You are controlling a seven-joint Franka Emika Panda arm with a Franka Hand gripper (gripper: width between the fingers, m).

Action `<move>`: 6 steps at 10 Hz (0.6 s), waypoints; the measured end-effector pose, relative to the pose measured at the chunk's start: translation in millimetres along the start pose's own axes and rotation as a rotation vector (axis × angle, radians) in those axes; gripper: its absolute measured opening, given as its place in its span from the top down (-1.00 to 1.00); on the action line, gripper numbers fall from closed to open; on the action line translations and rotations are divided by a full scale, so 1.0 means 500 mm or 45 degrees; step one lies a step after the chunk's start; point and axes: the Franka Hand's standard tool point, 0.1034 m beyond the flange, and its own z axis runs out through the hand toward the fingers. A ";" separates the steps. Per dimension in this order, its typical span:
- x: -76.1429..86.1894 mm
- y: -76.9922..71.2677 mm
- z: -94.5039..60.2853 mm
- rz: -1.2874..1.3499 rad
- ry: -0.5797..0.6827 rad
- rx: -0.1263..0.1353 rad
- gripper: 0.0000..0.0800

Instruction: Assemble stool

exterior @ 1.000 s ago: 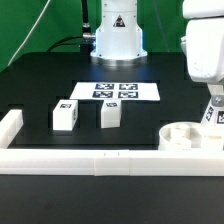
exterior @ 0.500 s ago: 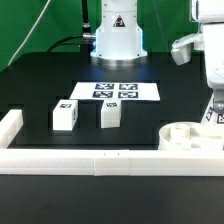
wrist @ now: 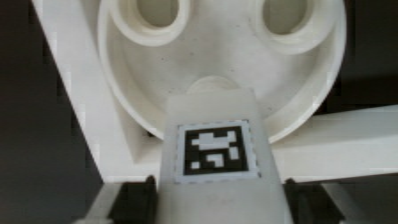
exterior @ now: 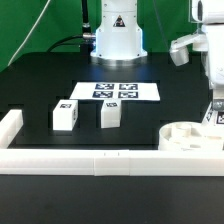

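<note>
The round white seat (exterior: 184, 135) lies at the exterior view's right, against the border rail. In the wrist view its disc (wrist: 214, 62) shows two socket holes. My gripper (exterior: 213, 108) stands over the seat's right side, shut on a white leg (exterior: 211, 117) held upright, its lower end at the seat. In the wrist view the tagged leg (wrist: 217, 150) sits between my dark fingers (wrist: 128, 200), with my gripper (wrist: 222, 205) closed on its sides. Two more tagged legs (exterior: 66, 115) (exterior: 110, 113) lie on the black table left of centre.
The marker board (exterior: 117, 91) lies flat at the table's middle back. A long white border rail (exterior: 100, 160) runs along the front and turns up at the left (exterior: 10, 128). The robot base (exterior: 115, 35) stands behind.
The hand has turned about its vertical axis above the seat, with the jaws open, and has only now closed on the leg. The seat and the two loose legs have not moved.
</note>
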 end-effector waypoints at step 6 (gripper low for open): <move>-0.003 0.001 0.002 0.634 -0.008 0.038 0.15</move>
